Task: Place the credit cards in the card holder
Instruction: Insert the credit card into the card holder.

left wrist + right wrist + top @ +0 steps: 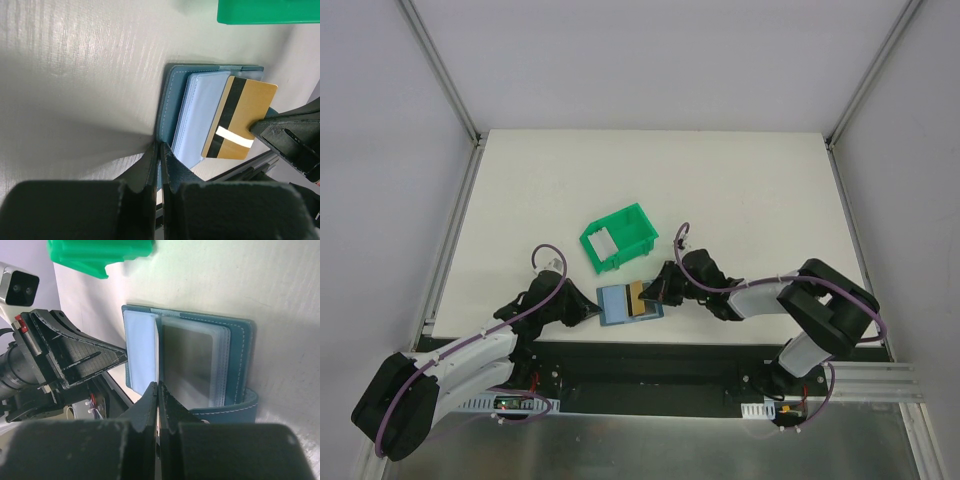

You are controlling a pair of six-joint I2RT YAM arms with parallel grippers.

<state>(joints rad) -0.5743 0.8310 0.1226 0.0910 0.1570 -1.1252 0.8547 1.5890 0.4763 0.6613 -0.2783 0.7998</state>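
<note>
At the desk's (740, 200) 6 o'clock lies the open card holder (617, 305), left claw (588, 308) clamped on its edge, right claw (655, 290) clamped on a tan-gold card (636, 297) over it. Green bin (632, 240), near the desk's centre, holds a pale card (604, 242).

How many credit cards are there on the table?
2. The gold card is pinched in the right pincer over the open card holder. A pale card lies inside the green bin. Others may be hidden in the holder's pockets.
</note>
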